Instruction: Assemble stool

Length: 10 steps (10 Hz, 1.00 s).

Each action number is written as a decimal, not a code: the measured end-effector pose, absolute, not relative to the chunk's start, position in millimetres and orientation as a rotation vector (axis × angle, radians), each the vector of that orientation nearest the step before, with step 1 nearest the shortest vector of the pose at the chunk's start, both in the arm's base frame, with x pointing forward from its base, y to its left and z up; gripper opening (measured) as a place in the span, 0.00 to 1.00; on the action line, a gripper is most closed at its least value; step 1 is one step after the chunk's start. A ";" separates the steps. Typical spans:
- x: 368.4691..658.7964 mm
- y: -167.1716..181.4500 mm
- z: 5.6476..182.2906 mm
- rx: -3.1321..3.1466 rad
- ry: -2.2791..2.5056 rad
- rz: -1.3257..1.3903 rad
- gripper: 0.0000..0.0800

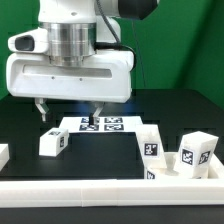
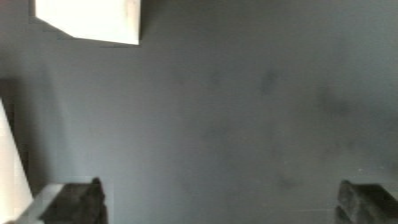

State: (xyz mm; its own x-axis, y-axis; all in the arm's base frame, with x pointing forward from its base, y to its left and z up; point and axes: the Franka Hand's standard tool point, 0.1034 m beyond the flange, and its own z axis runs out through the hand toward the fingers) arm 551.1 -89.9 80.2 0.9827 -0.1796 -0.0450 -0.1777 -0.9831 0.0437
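My gripper (image 1: 68, 110) hangs open over the black table, with nothing between its fingers. In the exterior view a short white leg (image 1: 52, 142) with a tag lies on the table just below and in front of the fingers. Two more tagged legs (image 1: 150, 143) (image 1: 196, 152) stand at that view's right, with another tagged white part (image 1: 152, 174) under them against the rail. I cannot tell whether that part is the seat. The wrist view shows the gripper (image 2: 221, 205) with both dark fingertips (image 2: 71, 202) wide apart over bare table, and a plain white piece (image 2: 89, 20) lies ahead of them.
The marker board (image 1: 100, 125) lies flat behind the fingers. A long white rail (image 1: 100, 186) runs along the front of the table. Another white piece (image 1: 3, 155) shows at the exterior view's left edge. A pale strip (image 2: 9, 150) borders the wrist view.
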 end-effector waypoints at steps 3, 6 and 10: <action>522.0 -131.1 66.7 3.074 -0.270 -0.141 0.81; 512.0 -149.0 57.2 3.069 -0.279 -0.180 0.81; 502.1 -146.5 58.1 3.106 -0.339 -0.417 0.81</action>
